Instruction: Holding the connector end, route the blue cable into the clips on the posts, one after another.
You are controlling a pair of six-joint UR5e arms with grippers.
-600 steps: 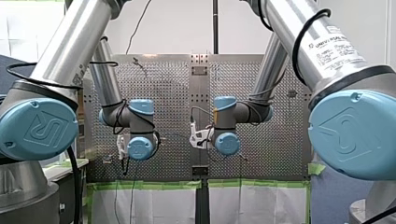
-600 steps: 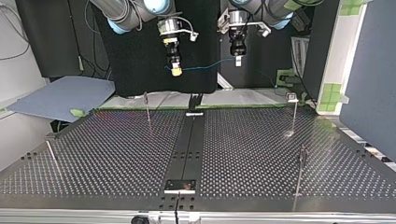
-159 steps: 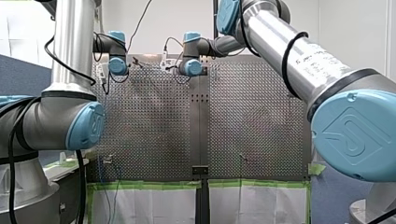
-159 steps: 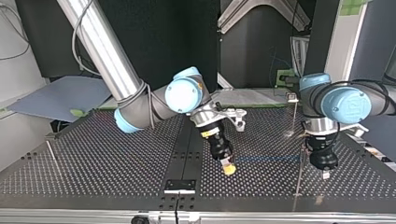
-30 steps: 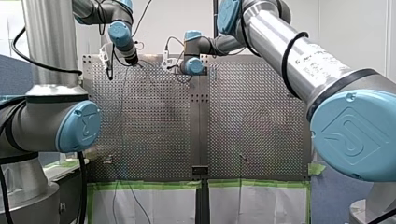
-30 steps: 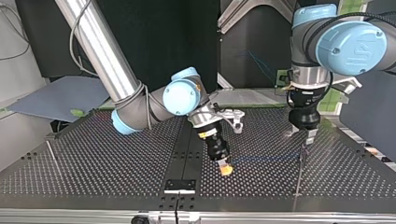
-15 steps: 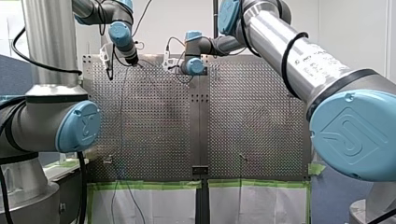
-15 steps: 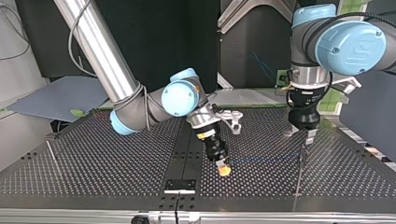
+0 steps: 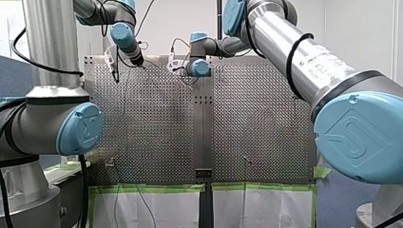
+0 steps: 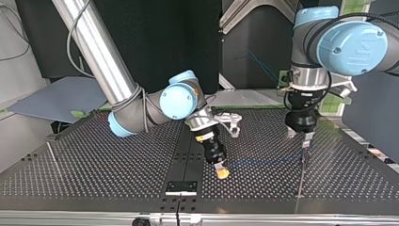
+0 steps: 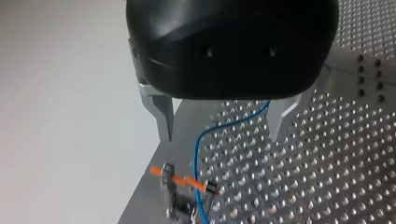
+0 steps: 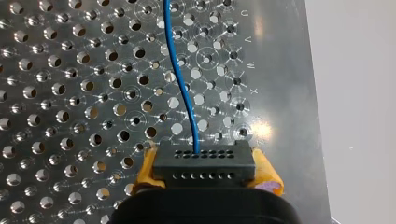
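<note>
perforated metal counter (image 10: 94, 160) with a dark strip down the middle, black backdrop behind it in the top view. right arm (image 10: 141, 110) in from the top view's left, reaching low just past the strip. right jaws clamped on a black connector (image 12: 204, 161), yellow pads (image 12: 145, 171) on either side of it. blue cable (image 12: 178, 79) out of the connector's front face, ahead of the jaws over the holes, then in the top view across to the thin post (image 10: 301, 179) near the counter's near edge at that view's right. left arm (image 10: 350, 42) in from the top view's right, pointing straight down, left jaws just above that post's top. left jaws spread wide, gripping nothing: metal fingers (image 11: 163, 114) well apart, cable passing down between them, touching neither. clip (image 11: 177, 205) on the post top just under the jaws, orange pin (image 11: 184, 180) across it, cable crossing the pin; seated in the clip or only lying against it, cannot tell. another thin post (image 10: 51, 157) at the top view's left, well apart from both arms. front view: both wrists at the counter's far end, jaws too small to read there.
</note>
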